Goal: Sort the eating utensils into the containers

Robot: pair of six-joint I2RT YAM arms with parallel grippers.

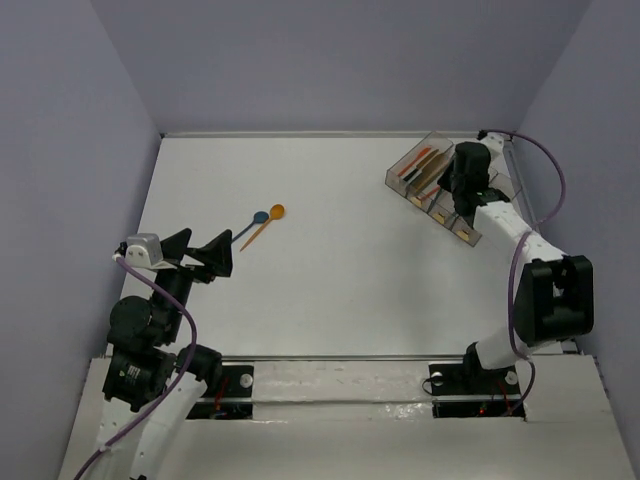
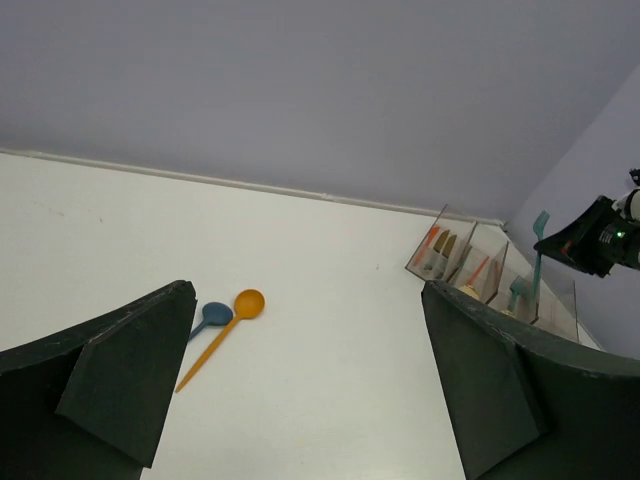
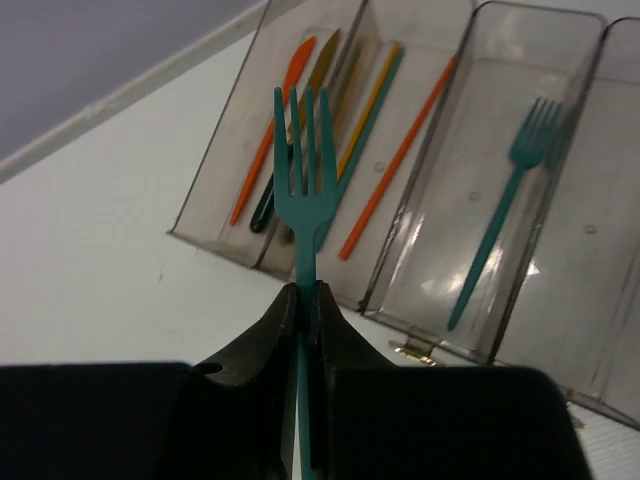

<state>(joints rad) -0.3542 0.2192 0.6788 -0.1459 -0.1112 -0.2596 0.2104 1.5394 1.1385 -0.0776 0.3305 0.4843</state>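
Observation:
My right gripper is shut on the handle of a teal fork and holds it upright over the row of smoky-clear containers at the back right. In the right wrist view the containers hold an orange knife and dark knives in the left bin, chopsticks in the second and another teal fork in the third. An orange spoon and a blue spoon lie on the table. My left gripper is open and empty just near-left of them.
The left wrist view shows both spoons just ahead of my left fingers, and the containers far right with the held fork above. Walls enclose the white table on three sides.

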